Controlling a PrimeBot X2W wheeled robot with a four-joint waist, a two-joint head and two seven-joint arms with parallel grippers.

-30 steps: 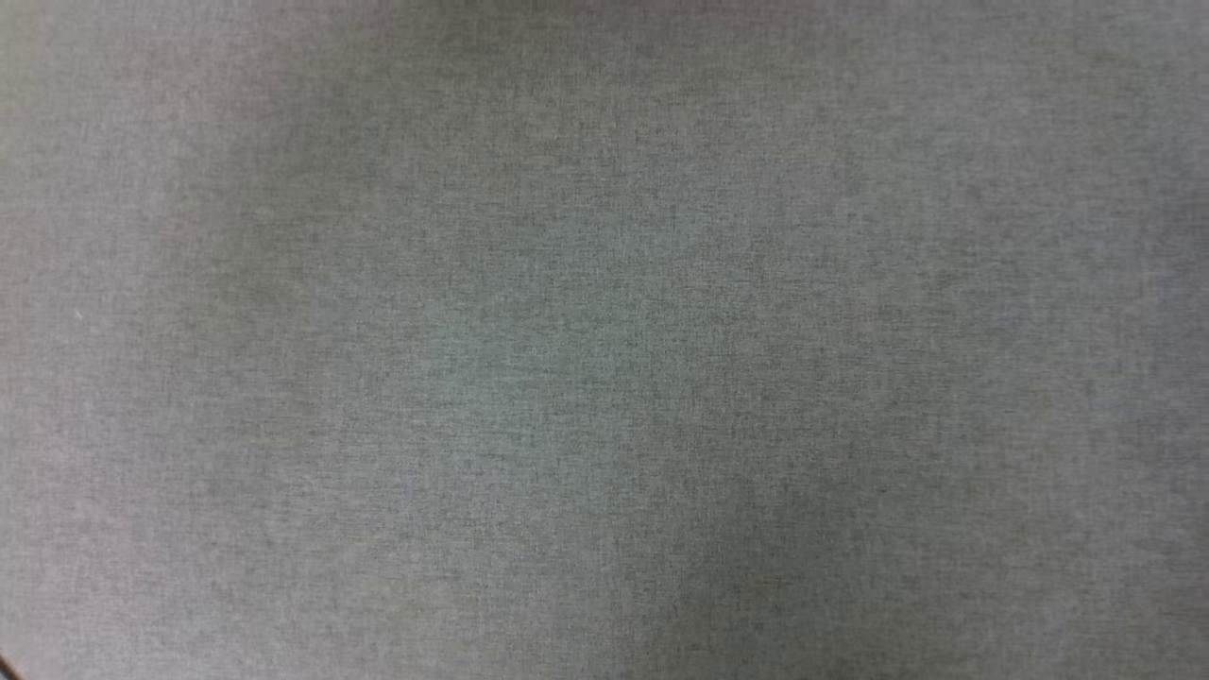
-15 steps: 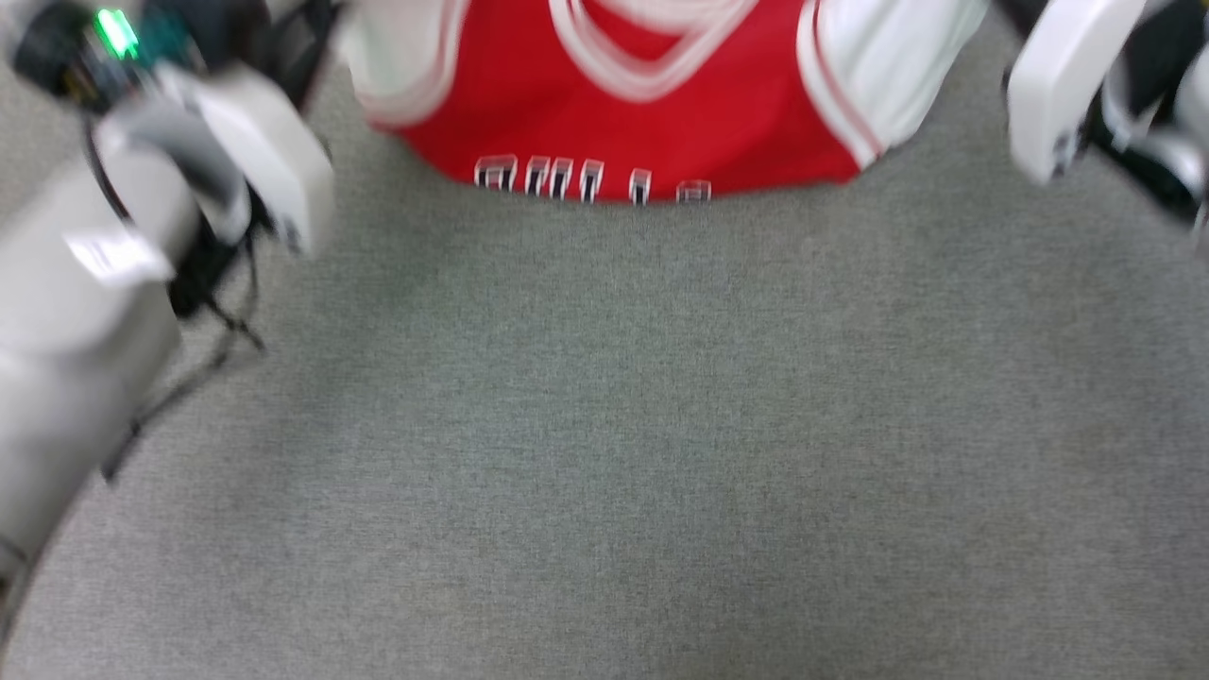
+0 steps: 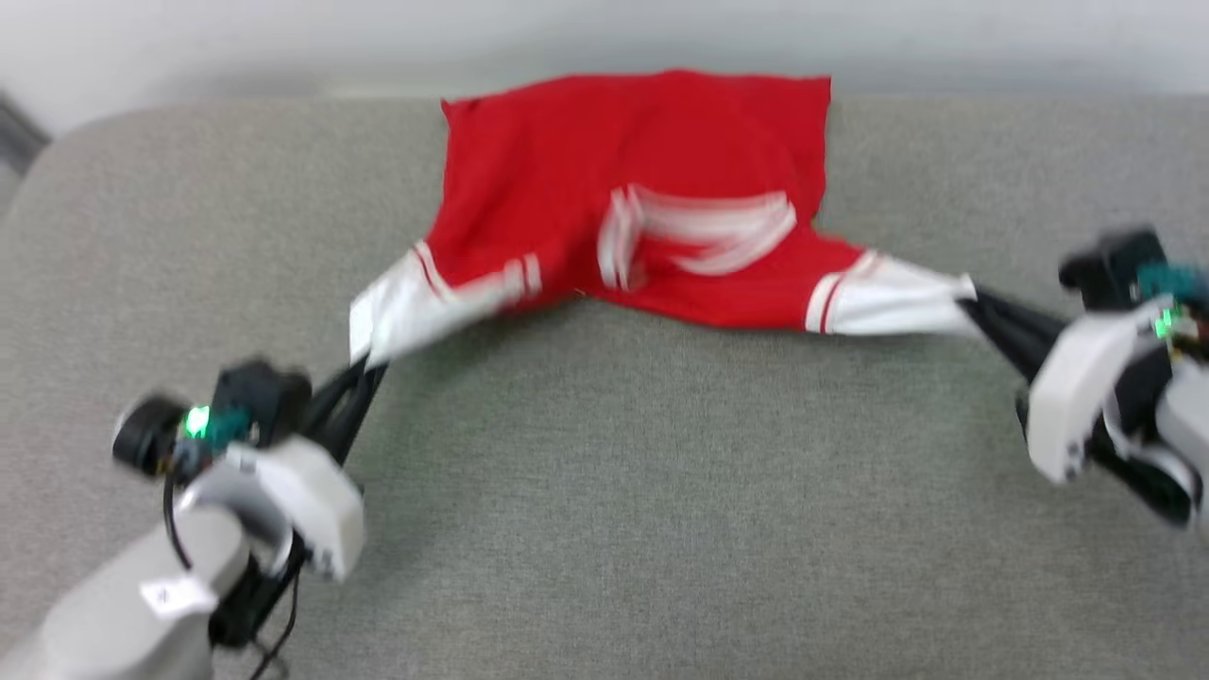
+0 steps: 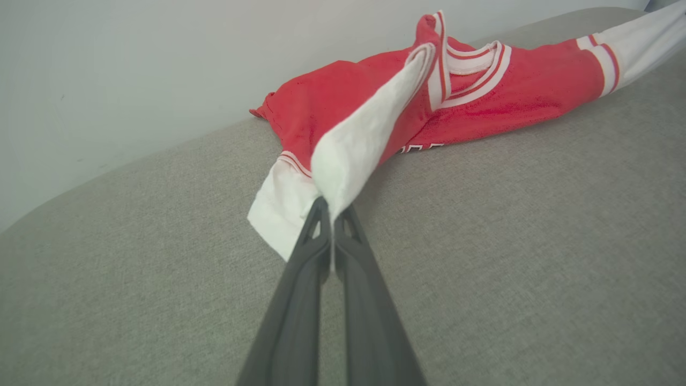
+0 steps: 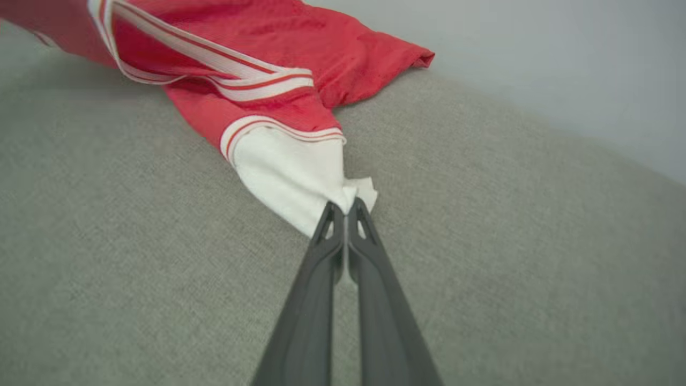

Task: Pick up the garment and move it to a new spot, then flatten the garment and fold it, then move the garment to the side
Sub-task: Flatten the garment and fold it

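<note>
The garment (image 3: pixel 586 179), a red jersey T-shirt with white short sleeves and striped trim, lies on the grey fabric surface (image 3: pixel 642 491) near its far edge. Its body is spread back toward the wall and both sleeves are drawn out sideways. My left gripper (image 3: pixel 370 364) is shut on the end of the left white sleeve (image 4: pixel 353 155), which rises in a taut fold from the fingertips in the left wrist view. My right gripper (image 3: pixel 968 302) is shut on the bunched tip of the right white sleeve (image 5: pixel 295 171). A strip of the printed letters (image 4: pixel 418 147) peeks out under the garment's near edge.
A pale wall (image 3: pixel 283 38) runs right behind the surface's far edge. The surface's rounded left corner (image 3: pixel 57 142) curves away at the upper left. Bare grey fabric spreads between the two arms and toward me.
The head camera has swung up, from bare grey fabric to the whole garment and the wall. Both grippers stay shut on the sleeves, which now stretch out sideways and low.
</note>
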